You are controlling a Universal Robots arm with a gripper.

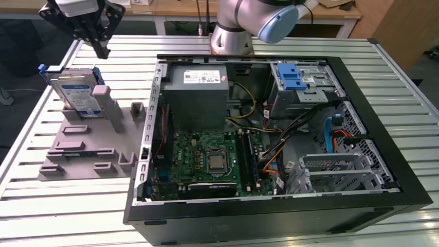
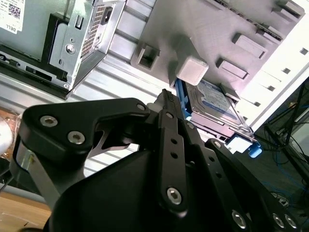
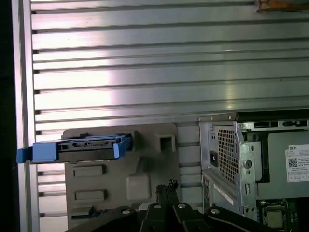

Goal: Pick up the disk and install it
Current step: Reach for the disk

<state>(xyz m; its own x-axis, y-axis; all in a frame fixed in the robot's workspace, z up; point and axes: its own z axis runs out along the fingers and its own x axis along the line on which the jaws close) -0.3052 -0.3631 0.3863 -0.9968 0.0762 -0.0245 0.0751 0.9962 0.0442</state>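
Silver disk [image 1: 77,93] in blue bracket is stood upright in grey holder [image 1: 75,157], at exterior view's left, beside open computer case [image 1: 274,224]. Holder is laid on slatted metal table [image 1: 61,211]. Gripper [image 1: 104,53] is seen just above disk, apart from it; fingers are pressed together, nothing gripped.

A printed white sticker [image 1: 203,77] sits on the grey box [image 1: 199,105]. The disk [image 1: 72,85] carries a white-and-blue label [image 1: 78,96], its print too small to tell.
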